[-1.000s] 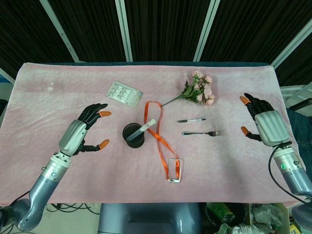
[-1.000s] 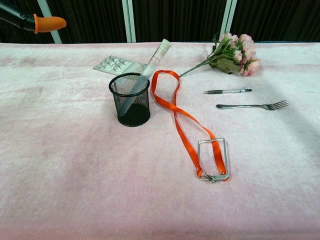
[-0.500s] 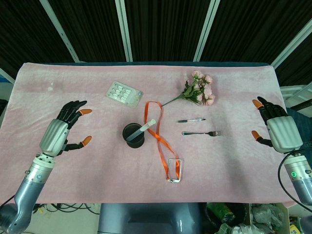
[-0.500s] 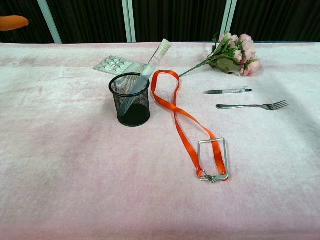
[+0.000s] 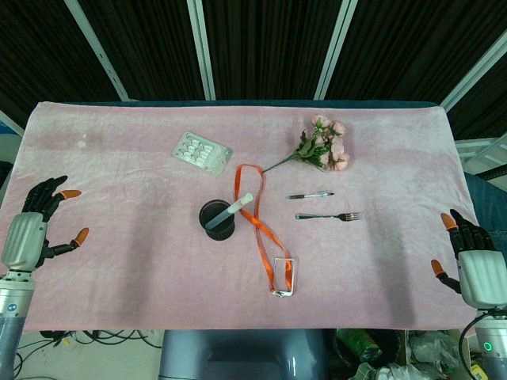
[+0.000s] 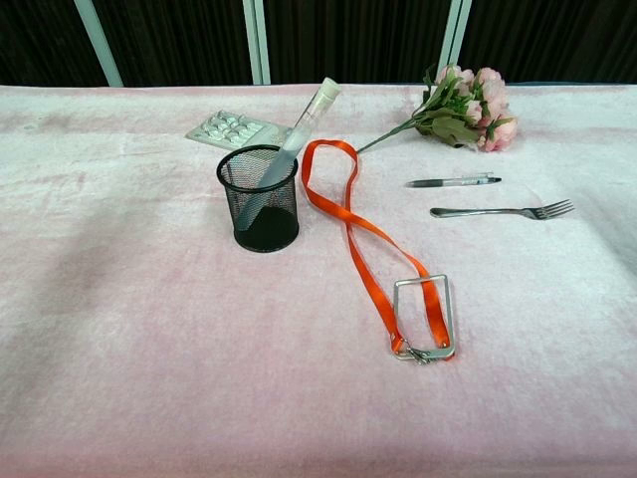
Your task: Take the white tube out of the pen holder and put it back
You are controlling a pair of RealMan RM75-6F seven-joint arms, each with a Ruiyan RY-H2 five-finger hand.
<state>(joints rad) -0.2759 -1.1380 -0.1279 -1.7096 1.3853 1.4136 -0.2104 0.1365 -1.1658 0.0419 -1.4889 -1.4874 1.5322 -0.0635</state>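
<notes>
A black mesh pen holder stands near the middle of the pink cloth. The white tube leans in it, its top sticking out toward the upper right. My left hand hovers at the far left edge of the table, fingers spread, holding nothing. My right hand is at the far right edge, also spread and empty. Both hands are far from the holder and show only in the head view.
An orange lanyard with a metal badge frame lies right of the holder. A blister pack, pink flowers, a pen and a fork lie behind and to the right.
Both hands have drawn back outward and toward the table's near corners. The left hand's fingertip has left the chest view. The tube and holder have not moved.
</notes>
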